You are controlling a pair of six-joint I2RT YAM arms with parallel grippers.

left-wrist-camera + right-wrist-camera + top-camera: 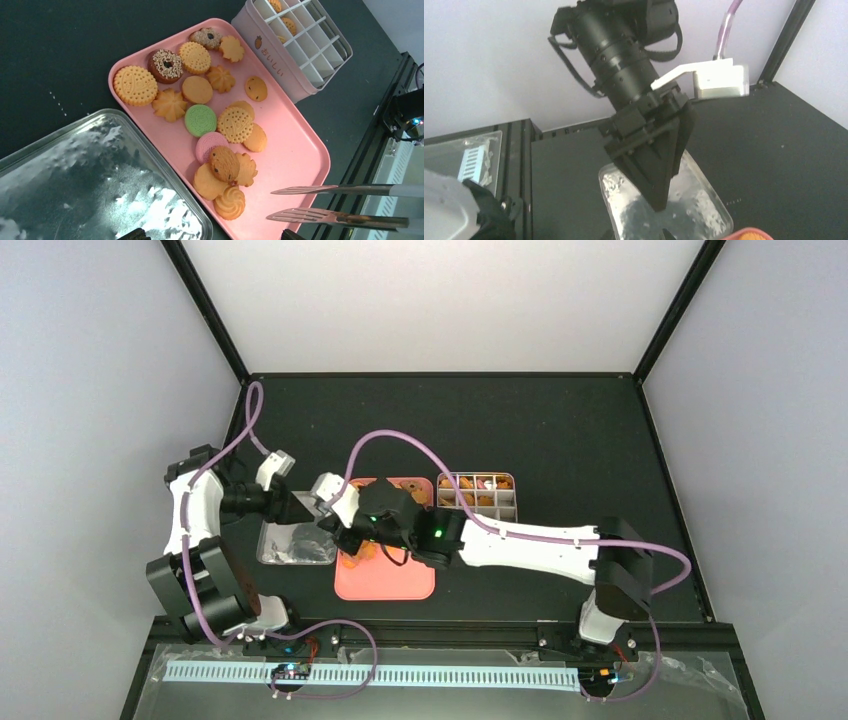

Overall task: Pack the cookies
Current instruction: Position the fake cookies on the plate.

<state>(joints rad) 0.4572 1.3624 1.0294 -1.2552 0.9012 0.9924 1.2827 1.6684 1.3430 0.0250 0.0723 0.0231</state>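
Many cookies (200, 120) lie on the pink tray (300, 150): golden rounds, flower shapes, a green one, a pink one and a sprinkled brown ring. A few cookies (289, 24) sit in cells of the white gridded tin (280, 70). My left gripper (214, 235) is open and empty above the silver tray's edge. Metal tongs (310, 216) reach in from the right over the tray's near end, tines apart and empty. My right gripper (347, 540) hangs over the pink tray's left edge (385, 585). Only its tips show, so its state is unclear.
A silver foil tray (75, 180) lies directly left of the pink tray, also in the top view (295, 545). The tin (478, 495) stands at the pink tray's far right. The left arm's gripper (659, 202) fills the right wrist view. A black rail (450, 625) runs along the near edge.
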